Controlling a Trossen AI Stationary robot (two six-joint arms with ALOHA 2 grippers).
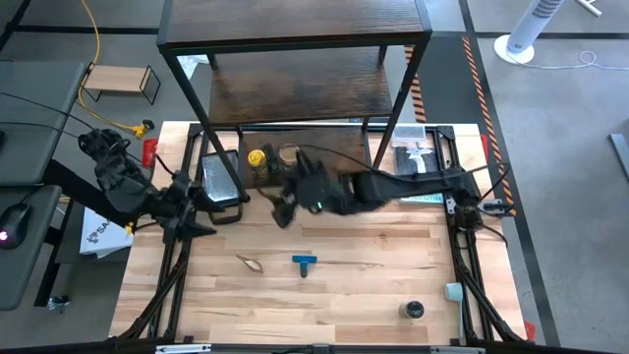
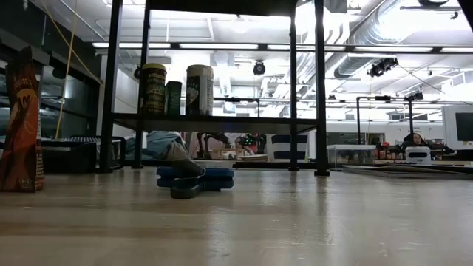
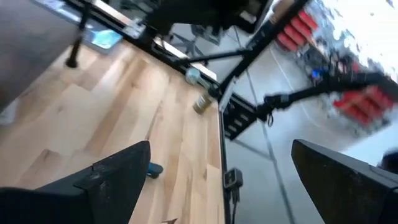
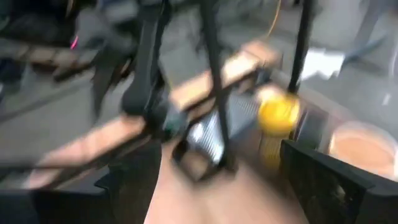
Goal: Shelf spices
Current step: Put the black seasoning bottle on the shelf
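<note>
- The right gripper (image 1: 286,208) hung wide and empty, just clear of the yellow-lidded jar (image 1: 257,157) and tan-lidded jar (image 1: 288,154) ahead on the shelf (image 1: 295,93), probably freshly placed.
- The left gripper (image 1: 197,205) waited wide, empty, beside the shelf's leg.
- The black-lidded jar (image 1: 412,311) sat well behind, unshelved.

Light wood table (image 1: 344,295): blue T-piece (image 1: 305,262), black-lidded jar (image 1: 412,311), reddish-brown packet (image 1: 252,263). Shelf (image 1: 295,93) bottom board: yellow-lidded jar (image 1: 257,158), tan-lidded jar (image 1: 288,154).

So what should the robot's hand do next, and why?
Probably the right gripper, open and empty beside the shelf, should swing back toward the black-lidded jar near the table's front edge. The yellow-lidded jar and tan-lidded jar already stand on the shelf. The left gripper waits open.
</note>
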